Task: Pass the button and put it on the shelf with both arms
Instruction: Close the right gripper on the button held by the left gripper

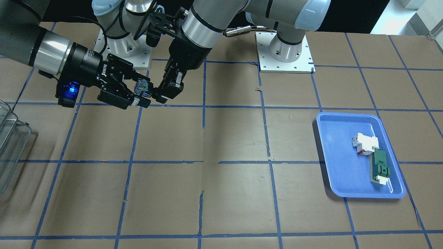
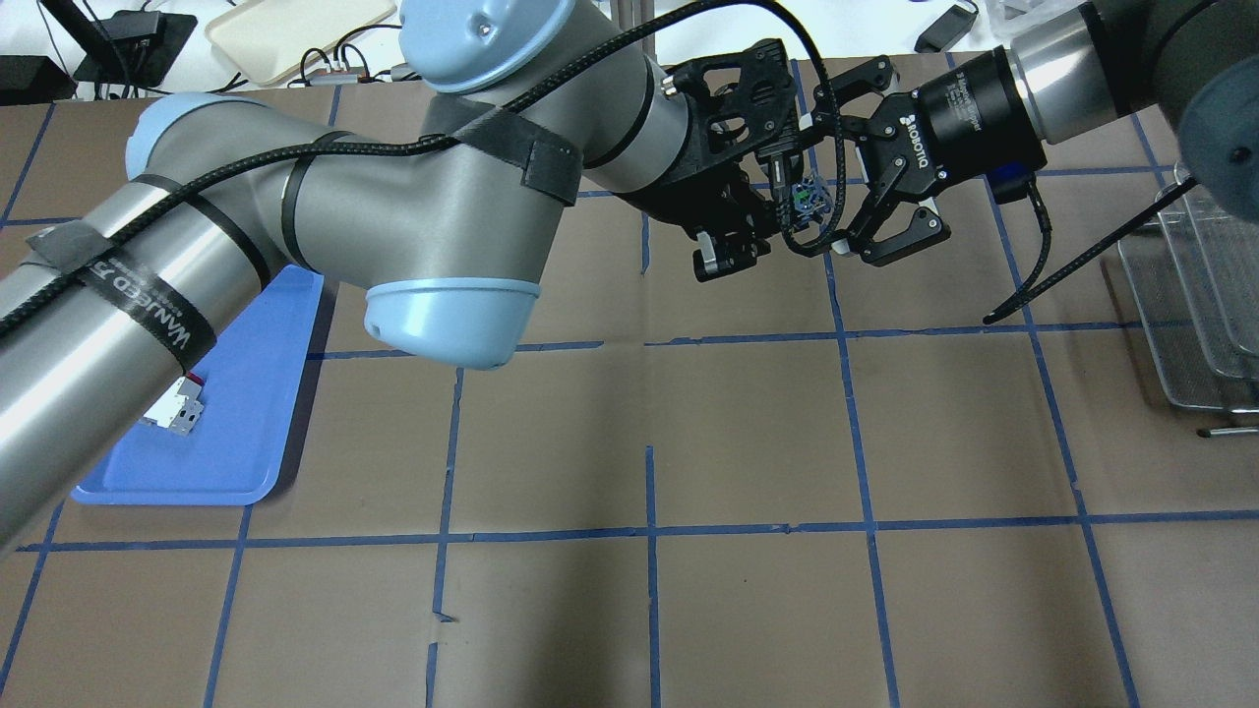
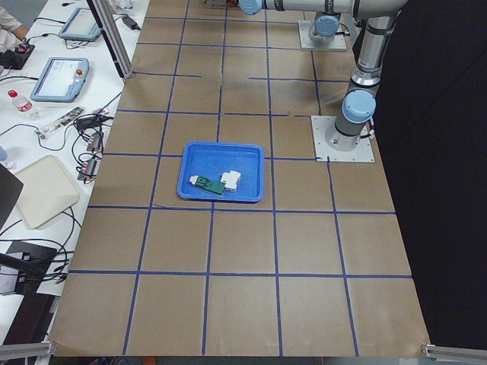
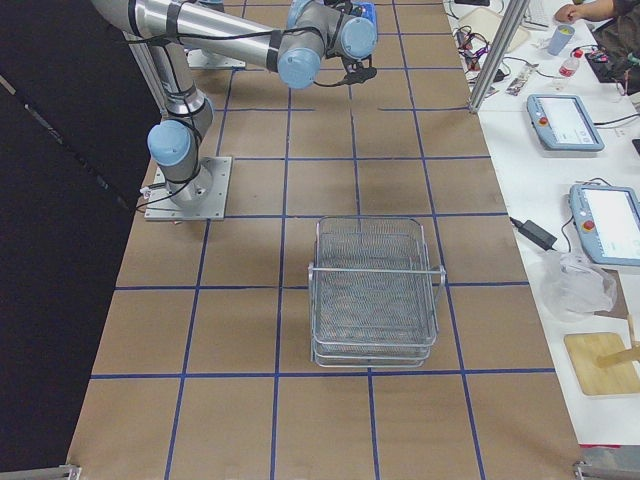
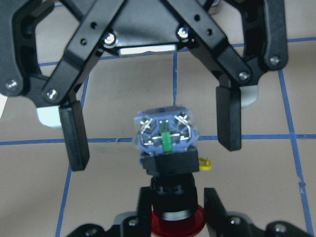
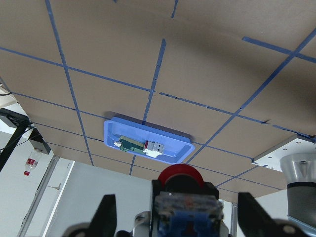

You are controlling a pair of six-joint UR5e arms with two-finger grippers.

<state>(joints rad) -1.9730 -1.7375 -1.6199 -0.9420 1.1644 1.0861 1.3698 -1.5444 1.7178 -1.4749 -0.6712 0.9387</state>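
a: button (image 5: 165, 136), where relative to the grippers?
b: in the air above the table (image 1: 221, 138). left gripper (image 5: 176, 211) is clamped on its round black barrel, close by the glossy red mushroom cap. in the left wrist view that grip sits at 6 o'clock.
a: right gripper (image 1: 144, 92)?
b: spread wide. its flat black fingers (image 5: 75, 133) stand at 9 and 3 o'clock of the button's base block, with a gap on each side and no contact.
a: base block, texture?
b: squarish, translucent blue-grey plastic, metal terminals, small green tab in the middle.
a: shelf (image 4: 375, 290)?
b: grey wire mesh, rimmed tiers, rounded corners. at the 3 o'clock edge of the overhead view, well apart from the button.
a: anything else?
b: blue tray (image 1: 332, 166), smooth plastic, at 8 o'clock in that view.
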